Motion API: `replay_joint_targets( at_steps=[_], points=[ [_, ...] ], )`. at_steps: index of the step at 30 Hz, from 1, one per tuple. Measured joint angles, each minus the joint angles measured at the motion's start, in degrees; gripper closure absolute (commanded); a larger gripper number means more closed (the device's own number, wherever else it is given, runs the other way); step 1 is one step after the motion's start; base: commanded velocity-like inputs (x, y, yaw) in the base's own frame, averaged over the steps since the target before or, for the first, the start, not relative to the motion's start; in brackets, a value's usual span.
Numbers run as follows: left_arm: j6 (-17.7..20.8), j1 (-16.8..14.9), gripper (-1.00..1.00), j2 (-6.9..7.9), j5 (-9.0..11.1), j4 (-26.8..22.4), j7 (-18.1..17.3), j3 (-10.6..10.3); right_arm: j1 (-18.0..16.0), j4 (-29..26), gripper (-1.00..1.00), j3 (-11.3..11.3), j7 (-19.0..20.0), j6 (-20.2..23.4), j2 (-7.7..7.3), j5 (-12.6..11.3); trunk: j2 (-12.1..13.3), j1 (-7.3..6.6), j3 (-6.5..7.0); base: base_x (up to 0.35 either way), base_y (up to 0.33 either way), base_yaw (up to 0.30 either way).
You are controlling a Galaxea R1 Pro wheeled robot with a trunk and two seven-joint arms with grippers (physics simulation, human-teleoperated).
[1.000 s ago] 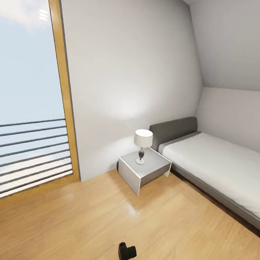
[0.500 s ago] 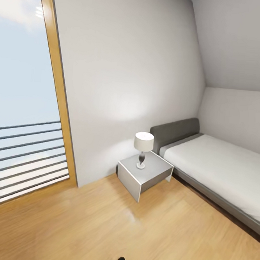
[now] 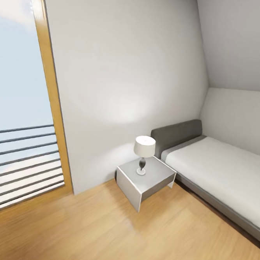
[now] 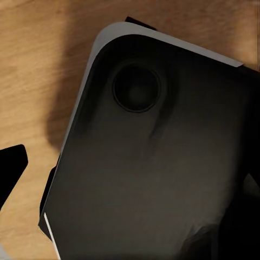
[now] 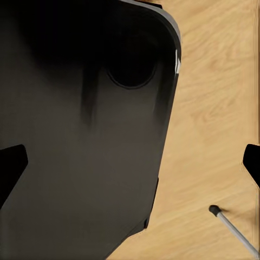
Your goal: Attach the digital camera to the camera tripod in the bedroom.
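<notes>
The head camera looked into a corner of the bedroom (image 3: pixel 127 67): a grey-framed bed (image 3: pixel 220 172) along the sloped wall, a small white nightstand (image 3: pixel 141 185) touching its head end with a lamp (image 3: pixel 144 148) upright on top, and a tall wood-framed window (image 3: pixel 50 100) to the side over light wood floor (image 3: pixel 98 229).

Both arms hung straight down over a dark rounded shell (image 4: pixel 151 162) (most likely the robot's own base), a tucked carrying pose that suits driving rather than reaching. The right gripper (image 5: pixel 131 165) had its fingertips (image 5: pixel 11 168) spread to opposite edges of the wrist view, holding nothing. The left gripper (image 4: pixel 130 173) showed one fingertip equally far out; its mate was hard to separate from the dark shell, so I read those jaws as spread and empty too.

In the right wrist view, one silver leg of the camera tripod (image 5: pixel 234 228) stood on the floor near the shell, not touching it. Its long axis ran slantwise across the boards, the black foot pointing toward the shell and the shaft running out of frame. The robot probably needed to pick up the digital camera from the floor next.
</notes>
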Motion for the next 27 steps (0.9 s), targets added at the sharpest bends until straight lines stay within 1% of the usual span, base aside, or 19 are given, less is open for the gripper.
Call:
replay_joint_targets(
  at_steps=[4,10,16,27],
  points=[
    [0.00,0.00,-1.00,-0.01,0.00,0.00,0.00,0.00,-0.01,0.00,-1.00,0.03,0.00,0.00,0.07,0.02,0.00,0.01,0.00,0.275,0.000,0.000],
    [-0.01,0.00,-1.00,-0.05,0.00,0.01,0.05,0.00,-0.01,0.00,-1.00,0.02,0.00,0.11,0.31,-0.13,0.01,0.03,0.00,0.068,0.000,0.067],
    [-0.03,0.00,-1.00,-0.01,0.00,0.01,0.07,0.00,-0.02,0.00,-1.00,0.08,0.00,0.08,0.21,-0.10,0.00,0.03,0.00,0.012,0.000,0.213],
    [-0.05,0.00,-1.00,0.01,0.00,0.01,0.08,0.00,0.00,0.00,-1.00,0.12,0.00,0.08,0.18,-0.09,0.00,0.03,0.00,0.002,0.000,0.263]
  ],
)
